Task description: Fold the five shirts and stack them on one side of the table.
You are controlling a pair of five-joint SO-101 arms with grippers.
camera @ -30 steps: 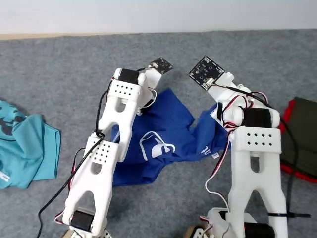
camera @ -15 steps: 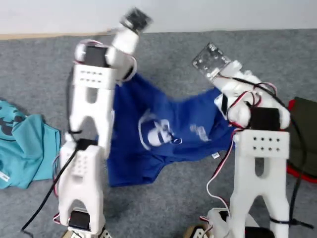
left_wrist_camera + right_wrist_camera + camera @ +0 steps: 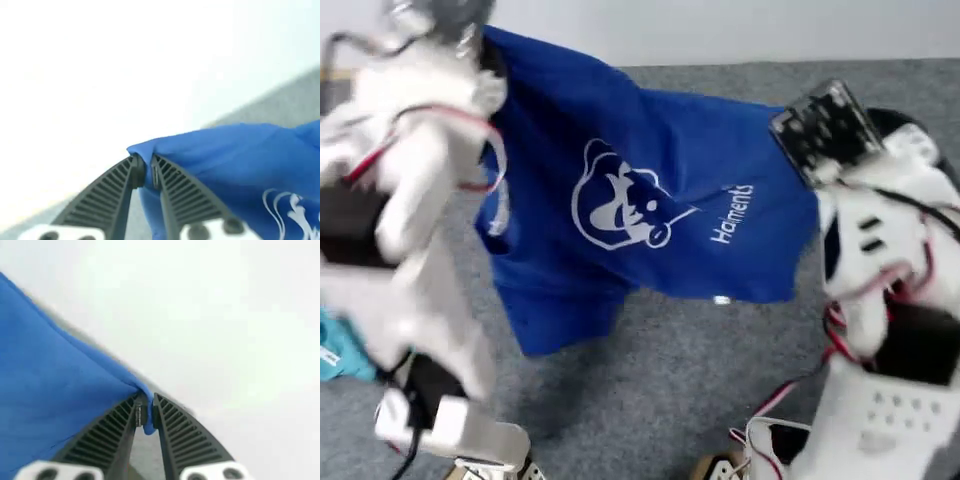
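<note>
A blue shirt (image 3: 640, 200) with a white bear print hangs spread in the air between the two raised arms, its lower edge drooping toward the grey table (image 3: 700, 360). My left gripper (image 3: 145, 172) is shut on one pinched corner of the blue shirt (image 3: 235, 155). Pinching the opposite corner of the blue shirt (image 3: 55, 405), my right gripper (image 3: 146, 412) is also shut. In the high view the left arm (image 3: 410, 180) is raised at the left and the right arm (image 3: 880, 240) at the right.
A teal shirt (image 3: 335, 355) peeks out at the table's left edge behind the left arm. A pale wall (image 3: 720, 30) runs behind the table. Grey table surface lies open in front, between the arm bases.
Both arms have risen and swung apart, lifting the blue shirt off the table and stretching it out wide in the air. It lay crumpled a second ago.
</note>
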